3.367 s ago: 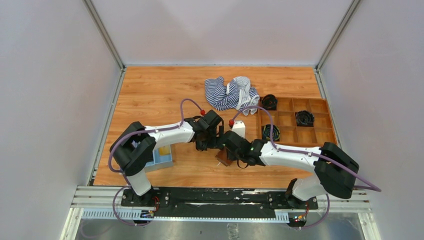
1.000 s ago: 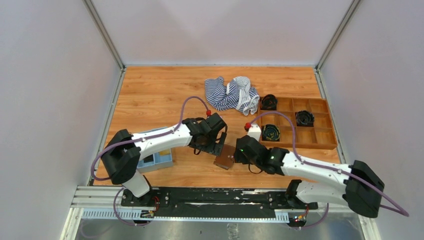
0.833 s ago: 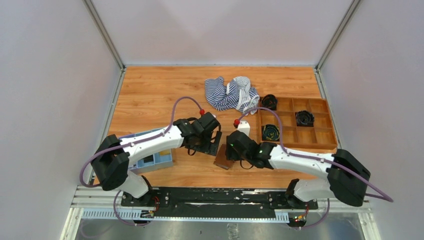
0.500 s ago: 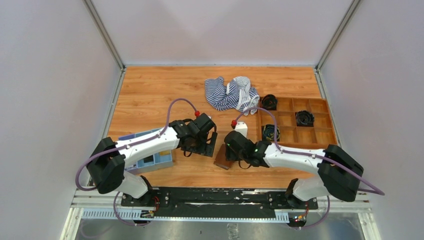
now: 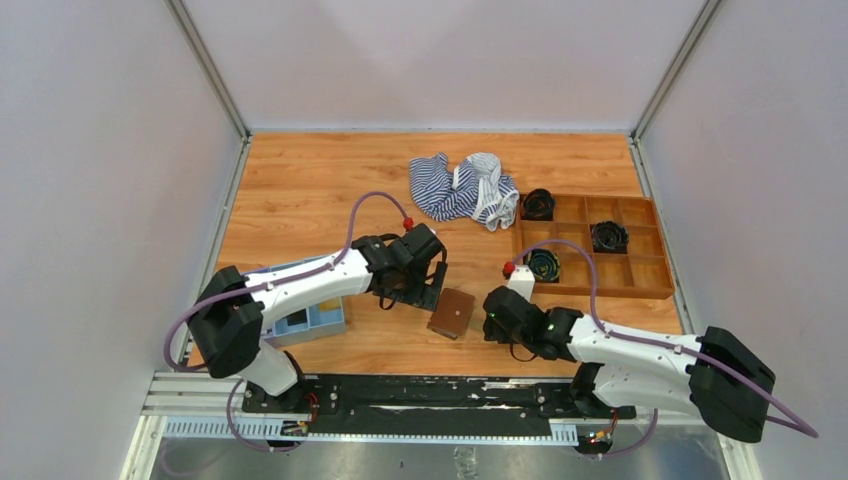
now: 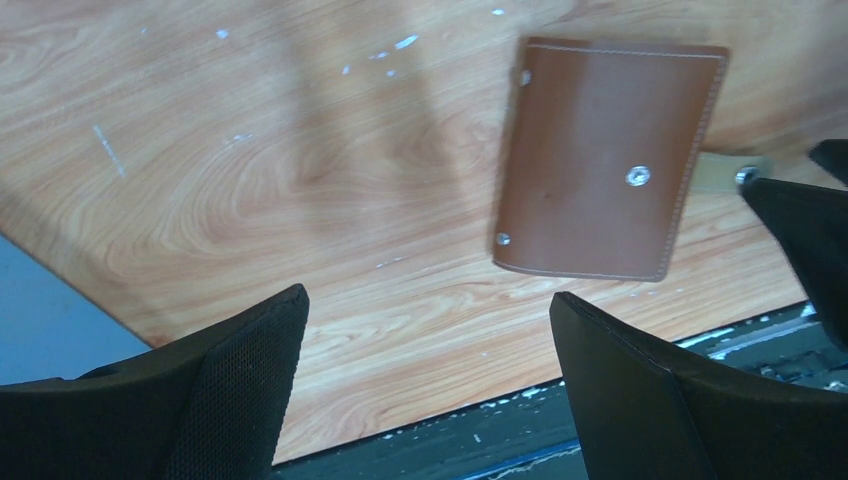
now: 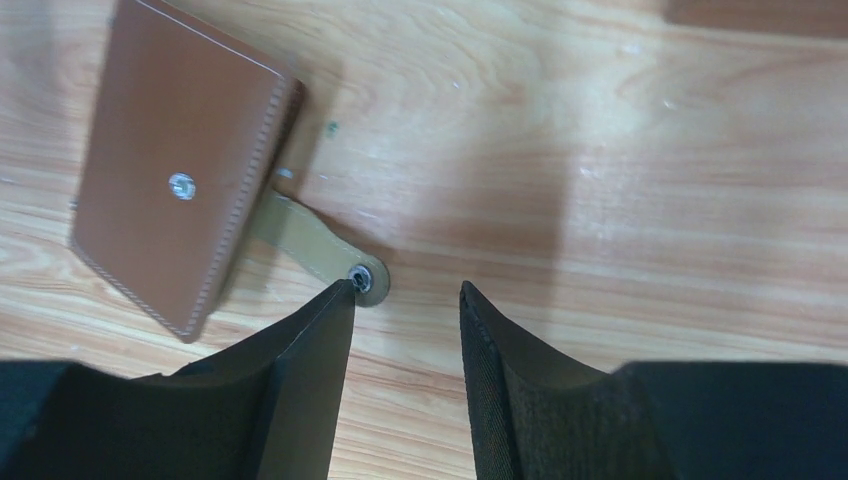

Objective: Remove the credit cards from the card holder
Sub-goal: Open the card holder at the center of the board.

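My right pincer has backed off the closed card holder, now lying flat on the tabletop; jaws part-open, empty. My left pincer hangs wide apart beside it.

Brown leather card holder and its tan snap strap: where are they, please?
Brown leather card holder point(image 6: 595, 150), left wrist view, middle of cover.
Tan snap strap point(image 7: 310, 245), right wrist view, middle of tab.
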Available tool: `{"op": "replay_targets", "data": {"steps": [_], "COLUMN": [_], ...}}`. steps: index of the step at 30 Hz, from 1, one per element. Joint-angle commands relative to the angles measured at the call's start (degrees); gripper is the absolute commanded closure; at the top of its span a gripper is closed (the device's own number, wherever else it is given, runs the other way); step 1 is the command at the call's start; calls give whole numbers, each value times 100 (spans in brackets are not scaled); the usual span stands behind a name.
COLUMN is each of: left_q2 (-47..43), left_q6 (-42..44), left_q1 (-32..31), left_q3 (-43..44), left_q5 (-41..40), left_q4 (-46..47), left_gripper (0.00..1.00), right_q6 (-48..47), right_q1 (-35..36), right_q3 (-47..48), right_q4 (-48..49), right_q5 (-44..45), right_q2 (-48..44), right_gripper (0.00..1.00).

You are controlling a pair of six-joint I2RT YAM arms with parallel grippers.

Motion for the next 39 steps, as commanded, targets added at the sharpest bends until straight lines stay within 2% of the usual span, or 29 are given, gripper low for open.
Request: {"op": "replay_targets", "data": {"steps": [1,9,15,20,24,29,31,36,39], "left_q2": [222,797,1367,1909,2305,2482,2511,2517,2459], "left_q6": [94,-19,-208,-456,-471,-491,-459,-332,-262], "left_q1": [-260,-867,-1301,-1630,-1729,-1749,-1745,-1796,-1836], "left_q3": [413,968,1312,1631,1900,1951,1923,1900,1910], "left_q5": [-123,-516,-987,-1352,-1518,-1730,-1883,-2112,-2202], "left_q4": [-23,-33,-40,-45,-38,-47,-66,-204,-205], "left_gripper": [5,8,9,9,11,18,23,26,33], "right_q6": [387,563,906,1182,1337,1402,1420,1447,1452], "right_q1": [-70,-76,-105,-126,-155,-153,-155,-151,-152], "right_q3": [-250,-435,-805,-899,-845,-748,-715,-654,-628], "right_q4": [-226,-364,-810,-1897,-2712,-3121,-3139,-3140,-3141], "right_q5": [266,378,445,822,1107,1228,1231,1270,1300], "right_q2": [-79,-494,-2110,-3600,-4256,-4504,-4474,-4378,-4356], "right_gripper": [53,52,49,48,48,47,47,47,47]}}
